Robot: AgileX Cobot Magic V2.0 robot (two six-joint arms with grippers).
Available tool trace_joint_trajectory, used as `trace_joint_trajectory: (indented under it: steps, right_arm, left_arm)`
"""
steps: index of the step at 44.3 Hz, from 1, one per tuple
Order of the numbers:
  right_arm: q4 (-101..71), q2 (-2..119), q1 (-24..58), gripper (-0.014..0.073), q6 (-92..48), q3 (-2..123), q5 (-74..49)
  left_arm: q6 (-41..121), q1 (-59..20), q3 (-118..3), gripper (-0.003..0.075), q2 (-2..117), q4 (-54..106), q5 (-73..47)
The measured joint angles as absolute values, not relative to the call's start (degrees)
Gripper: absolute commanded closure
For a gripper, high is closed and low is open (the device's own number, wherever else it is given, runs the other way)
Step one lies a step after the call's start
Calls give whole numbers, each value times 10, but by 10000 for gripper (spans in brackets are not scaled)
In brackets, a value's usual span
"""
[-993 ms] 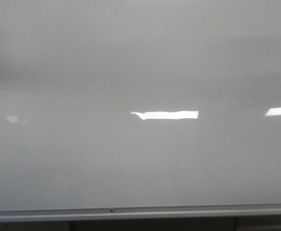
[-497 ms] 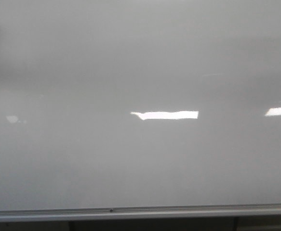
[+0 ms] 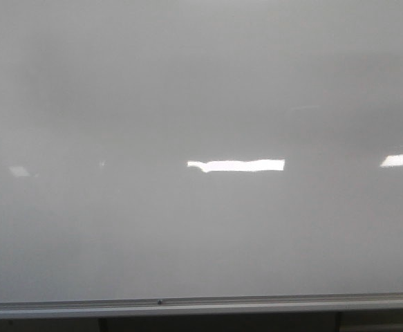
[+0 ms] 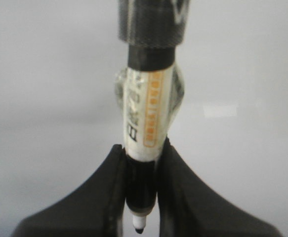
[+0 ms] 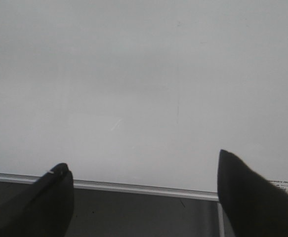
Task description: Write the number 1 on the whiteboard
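Note:
The whiteboard (image 3: 201,83) fills the front view, glossy pale grey, with a silver bottom rail (image 3: 201,304). The number 1 is out of view; neither gripper shows in the front view. In the left wrist view my left gripper (image 4: 142,148) is shut on a white and black marker (image 4: 146,113) in front of the whiteboard (image 4: 45,74). The marker's dark tip (image 4: 139,228) is uncapped. In the right wrist view my right gripper (image 5: 143,160) is open and holds nothing, facing the whiteboard (image 5: 134,59) above the rail (image 5: 134,187). A faint thin grey vertical line (image 5: 178,108) marks the board there.
Bright white light reflections (image 3: 237,165) lie across the board, another at the right edge (image 3: 401,160). Below the rail is a dark strip (image 5: 134,212).
A dark blur at the left edge of the front view has gone. The small pale reflection at the left has faded and flattened. The board's surface looks the same.

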State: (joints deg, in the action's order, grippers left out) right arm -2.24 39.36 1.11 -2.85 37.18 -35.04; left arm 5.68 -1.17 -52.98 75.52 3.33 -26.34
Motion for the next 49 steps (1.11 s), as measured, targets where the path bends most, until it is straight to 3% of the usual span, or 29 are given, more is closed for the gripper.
trace_joint_trajectory:
  steps: [10,21,37,49]
  right_arm:
    - [-22,394,11,-20,-29,372,-350]
    - [-21,394,11,-20,-29,372,-350]
    - [-41,421,21,-19,-54,431,-424]
    - [-146,513,128,-19,-276,519,-511]
  left_arm:
    - [106,-111,-552,739,648,30,-423]
    - [170,-224,-619,739,624,30,-581]
    - [238,-394,-626,739,652,30,-609]
    - [283,-454,-629,739,702,29,-605]
